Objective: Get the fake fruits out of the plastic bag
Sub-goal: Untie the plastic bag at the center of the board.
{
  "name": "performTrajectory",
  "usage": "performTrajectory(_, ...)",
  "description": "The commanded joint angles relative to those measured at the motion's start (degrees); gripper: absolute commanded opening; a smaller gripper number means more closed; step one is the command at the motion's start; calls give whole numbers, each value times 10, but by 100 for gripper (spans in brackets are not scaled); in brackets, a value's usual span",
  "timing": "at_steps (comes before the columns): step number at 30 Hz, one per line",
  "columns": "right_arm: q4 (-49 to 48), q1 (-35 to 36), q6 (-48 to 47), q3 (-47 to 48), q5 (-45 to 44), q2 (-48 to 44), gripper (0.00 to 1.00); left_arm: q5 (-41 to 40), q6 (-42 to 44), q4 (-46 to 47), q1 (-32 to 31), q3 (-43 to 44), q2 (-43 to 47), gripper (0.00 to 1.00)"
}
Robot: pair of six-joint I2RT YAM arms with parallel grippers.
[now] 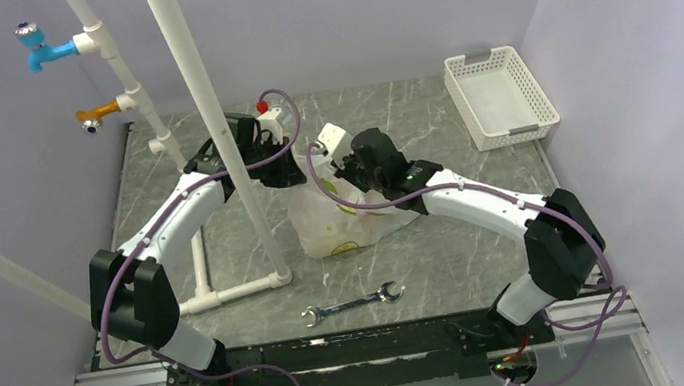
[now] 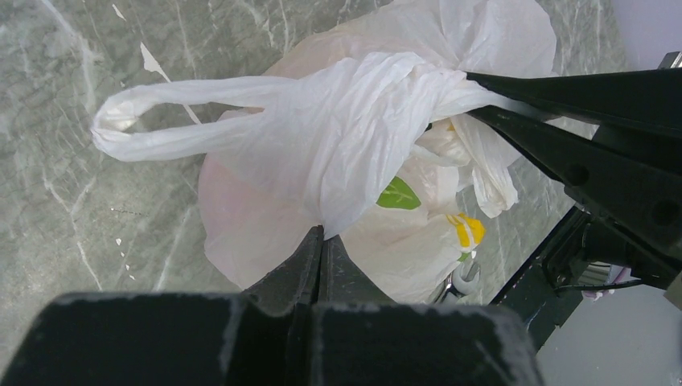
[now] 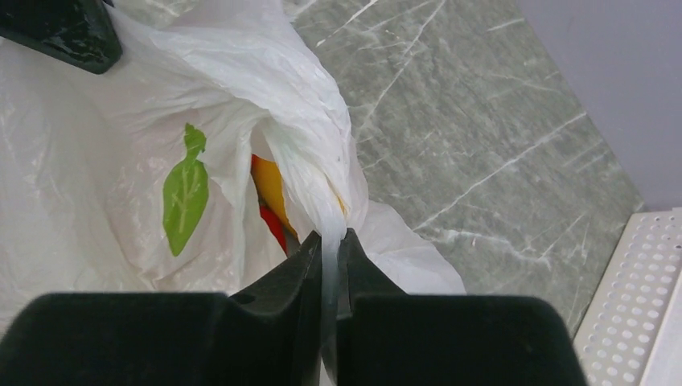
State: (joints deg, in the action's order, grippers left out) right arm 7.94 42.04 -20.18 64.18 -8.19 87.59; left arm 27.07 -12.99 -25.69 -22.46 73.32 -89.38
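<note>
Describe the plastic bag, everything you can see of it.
The plastic bag is thin, crinkly, translucent white film printed with green leaves and yellow citrus slices. It sits bunched on the grey marbled table, one loop handle sticking out free. The left hand and the right hand each pinch its film near the mouth, where something orange and red shows inside.

The right fingers (image 3: 293, 269) pinch a fold of the plastic bag (image 3: 241, 72); orange-red fruit (image 3: 268, 189) shows inside.
</note>
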Motion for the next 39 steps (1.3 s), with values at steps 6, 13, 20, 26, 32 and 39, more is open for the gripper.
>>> performTrajectory(6, -114, 0, 32, -46, -38, -53, 0, -17, 3, 12, 1, 3, 23, 0)
performTrajectory(13, -190, -34, 100, -126, 3, -125, 0, -36, -5, 21, 7, -8, 36, 0)
performTrajectory(20, -241, -118, 195, -201, 132, -190, 0, -57, -9, 31, 19, -19, 56, 0)
performTrajectory(26, -272, -178, 275, -235, 196, -207, 0, -62, -21, 51, 32, -35, 69, 0)
performTrajectory(32, -291, -214, 330, -234, 240, -190, 0, -52, -26, 57, 35, -38, 67, 0)
performTrajectory(39, -254, -215, 304, -193, 309, -154, 0, -4, -18, 62, 36, -31, 63, 11)
